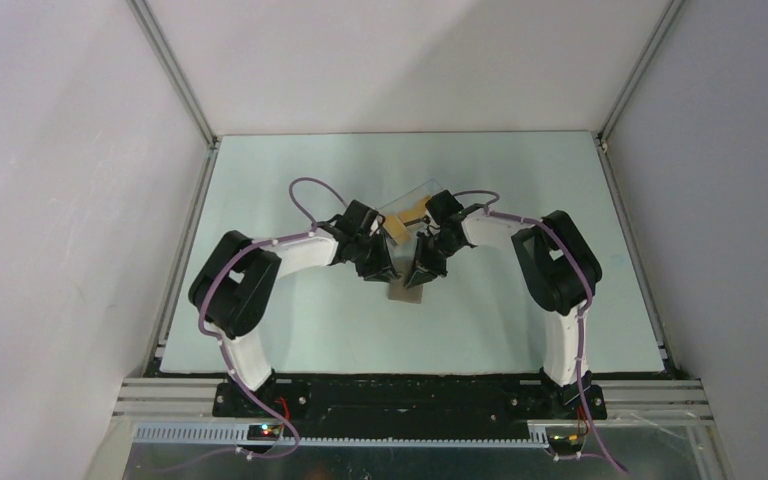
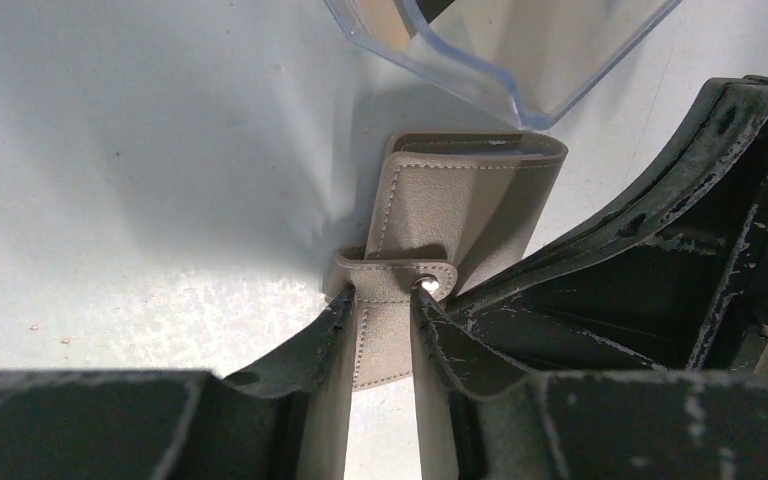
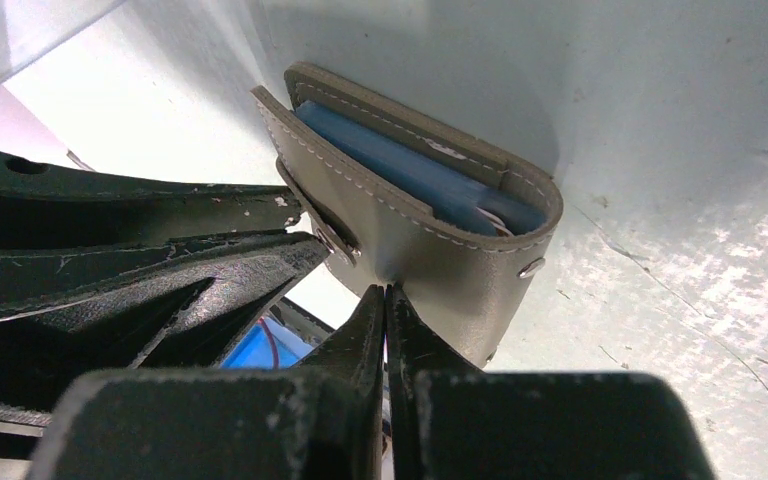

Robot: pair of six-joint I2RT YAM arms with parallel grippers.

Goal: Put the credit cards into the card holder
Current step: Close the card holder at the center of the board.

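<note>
The grey-taupe card holder (image 1: 407, 292) is folded and sits on the table between both grippers. In the left wrist view the card holder (image 2: 460, 200) has its snap strap (image 2: 385, 330) between my left gripper's fingers; the left gripper (image 2: 385, 300) is closed on that strap. My right gripper (image 3: 385, 290) is shut, with its tips against the card holder's outer face (image 3: 440, 260). A blue insert (image 3: 410, 170) shows inside the fold. An orange-gold credit card (image 1: 397, 228) lies in the clear box behind; it also shows in the left wrist view (image 2: 385, 20).
A clear plastic box (image 1: 415, 208) stands just behind the grippers, its corner close to the holder (image 2: 520, 70). The pale green table top (image 1: 290, 330) is edged by a metal frame and white walls (image 1: 80, 150).
</note>
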